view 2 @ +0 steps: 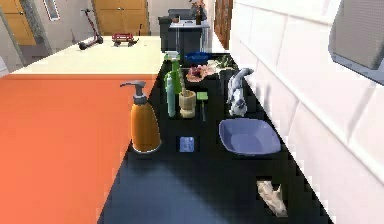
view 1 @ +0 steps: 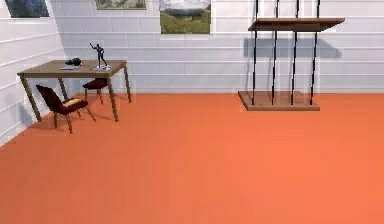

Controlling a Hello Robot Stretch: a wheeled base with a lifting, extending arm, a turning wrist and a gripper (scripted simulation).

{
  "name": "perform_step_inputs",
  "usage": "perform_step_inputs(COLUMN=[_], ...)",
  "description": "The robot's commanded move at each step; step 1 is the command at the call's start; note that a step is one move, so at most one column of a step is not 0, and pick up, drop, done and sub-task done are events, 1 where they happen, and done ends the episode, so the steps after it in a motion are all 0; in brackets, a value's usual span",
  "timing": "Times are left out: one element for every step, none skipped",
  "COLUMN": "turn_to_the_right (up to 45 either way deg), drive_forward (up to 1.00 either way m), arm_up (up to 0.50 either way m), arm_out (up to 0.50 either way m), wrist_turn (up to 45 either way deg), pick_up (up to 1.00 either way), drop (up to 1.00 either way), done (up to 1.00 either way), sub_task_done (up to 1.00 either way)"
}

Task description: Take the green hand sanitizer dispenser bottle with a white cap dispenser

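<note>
in the forward view i'm looking across bare orange floor [view 1: 200, 160] at a white wall: a wooden table [view 1: 75, 70] with a small statue [view 1: 99, 55] and two chairs [view 1: 62, 103] stands at the left and a tall shelf frame [view 1: 285, 60] at the right, none of it anything i need. in the arm side view a long dark tabletop [view 2: 200, 180] runs along a white wall, and the green bottle [view 2: 174, 90] with its white cap stands upright on it, a little left of the picture's middle, near the tabletop's floor-side edge. a small cup [view 2: 187, 103] sits just beside it, an orange pump bottle [view 2: 145, 122] stands nearer to me, and a grey figurine [view 2: 237, 92] and a blue plate [view 2: 248, 137] lie toward the wall. i judge the search done and the approach nearly so: i'm parked alongside and the reach hasn't begun. i cannot tell the gripper's state from these pictures. next i'd nudge the base forward a touch to line the arm up with the bottle, set the lift to its body height and extend slowly, keeping clear of the cup and the orange pump bottle.
</note>
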Motion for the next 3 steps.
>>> perform_step_inputs(turn_to_the_right=[0.0, 0.0, 0.0], drive_forward=[0.0, 0.0, 0.0], arm_up=[0.5, 0.38, 0.0], arm_out=[0.0, 0.0, 0.5], wrist_turn=[0.0, 0.0, 0.0], pick_up=[0.0, 0.0, 0.0], drop=[0.0, 0.0, 0.0], done=[0.0, 0.0, 0.0], sub_task_done=[0.0, 0.0, 0.0])
